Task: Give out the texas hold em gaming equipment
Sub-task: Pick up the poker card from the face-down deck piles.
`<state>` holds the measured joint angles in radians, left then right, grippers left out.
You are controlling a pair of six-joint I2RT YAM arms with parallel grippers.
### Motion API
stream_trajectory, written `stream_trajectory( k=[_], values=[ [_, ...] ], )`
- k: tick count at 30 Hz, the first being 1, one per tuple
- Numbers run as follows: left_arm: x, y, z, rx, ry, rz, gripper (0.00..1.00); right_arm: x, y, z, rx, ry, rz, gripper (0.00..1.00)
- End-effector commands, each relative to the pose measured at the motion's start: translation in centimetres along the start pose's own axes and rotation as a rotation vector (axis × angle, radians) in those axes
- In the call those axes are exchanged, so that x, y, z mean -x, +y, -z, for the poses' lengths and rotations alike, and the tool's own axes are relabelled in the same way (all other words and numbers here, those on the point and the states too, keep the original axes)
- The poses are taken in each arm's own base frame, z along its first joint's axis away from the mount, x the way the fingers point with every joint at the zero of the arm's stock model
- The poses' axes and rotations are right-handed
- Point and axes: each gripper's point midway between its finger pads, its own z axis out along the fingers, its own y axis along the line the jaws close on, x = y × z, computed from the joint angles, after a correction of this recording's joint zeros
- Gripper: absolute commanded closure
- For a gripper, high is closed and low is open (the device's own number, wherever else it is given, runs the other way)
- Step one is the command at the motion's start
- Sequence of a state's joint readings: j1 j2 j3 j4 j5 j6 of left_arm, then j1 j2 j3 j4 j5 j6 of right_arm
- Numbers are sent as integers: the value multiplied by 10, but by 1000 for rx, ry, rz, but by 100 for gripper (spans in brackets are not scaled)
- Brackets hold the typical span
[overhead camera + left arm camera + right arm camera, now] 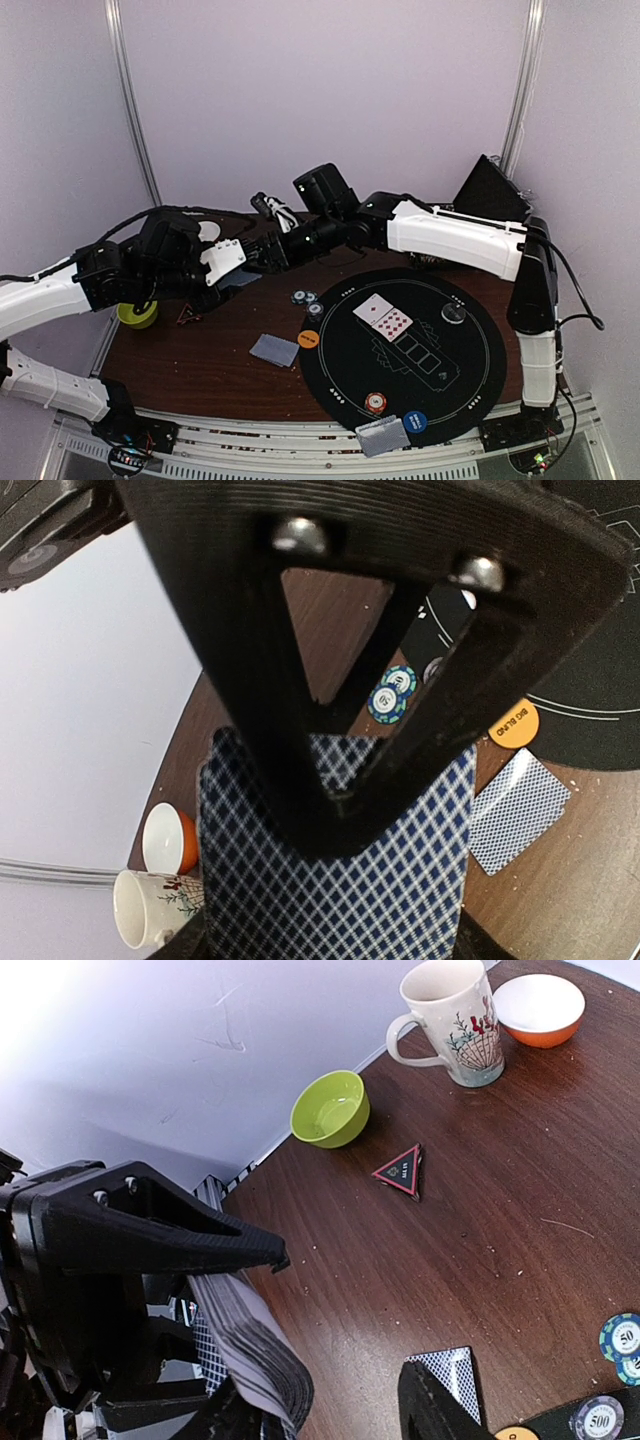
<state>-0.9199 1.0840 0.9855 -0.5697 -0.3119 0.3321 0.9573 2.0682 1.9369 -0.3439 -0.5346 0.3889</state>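
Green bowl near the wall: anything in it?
Empty. Right wrist view looks straight into the green bowl and shows only its bare, glossy inside.

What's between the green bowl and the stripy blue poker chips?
A red-edged black triangular token lies between the round green bowl and the blue striped poker chips; the right wrist view shows it.

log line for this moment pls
left gripper: shut on deck of blue diamond-backed playing cards | right gripper: at the deck, grip unclear | brown table: two face-down cards beside orange round BIG BLIND disc
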Motion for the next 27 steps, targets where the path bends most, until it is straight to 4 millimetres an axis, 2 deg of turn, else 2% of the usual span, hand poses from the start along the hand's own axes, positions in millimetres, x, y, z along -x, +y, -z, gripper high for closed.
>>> stream_trajectory(
  k=[1, 9, 13, 18, 26, 27],
  values=[
    [16, 12, 5, 45, -70, 18, 41, 10, 4, 20, -62, -18, 39, 53],
    [15, 12, 6, 49, -68, 18, 41, 17, 4, 31, -105, -29, 62, 66],
    [15, 12, 5, 47, -67, 17, 41, 16, 8, 32, -90, -18, 67, 82],
    [15, 12, 6, 47, -67, 17, 41, 19, 9, 43, -114, -22, 81, 99],
    [15, 12, 5, 46, -67, 18, 41, 19, 1, 66, -189, -5, 102, 100],
    [15, 12, 6, 46, -66, 18, 41, 27, 4, 74, -190, -25, 107, 100]
  ],
)
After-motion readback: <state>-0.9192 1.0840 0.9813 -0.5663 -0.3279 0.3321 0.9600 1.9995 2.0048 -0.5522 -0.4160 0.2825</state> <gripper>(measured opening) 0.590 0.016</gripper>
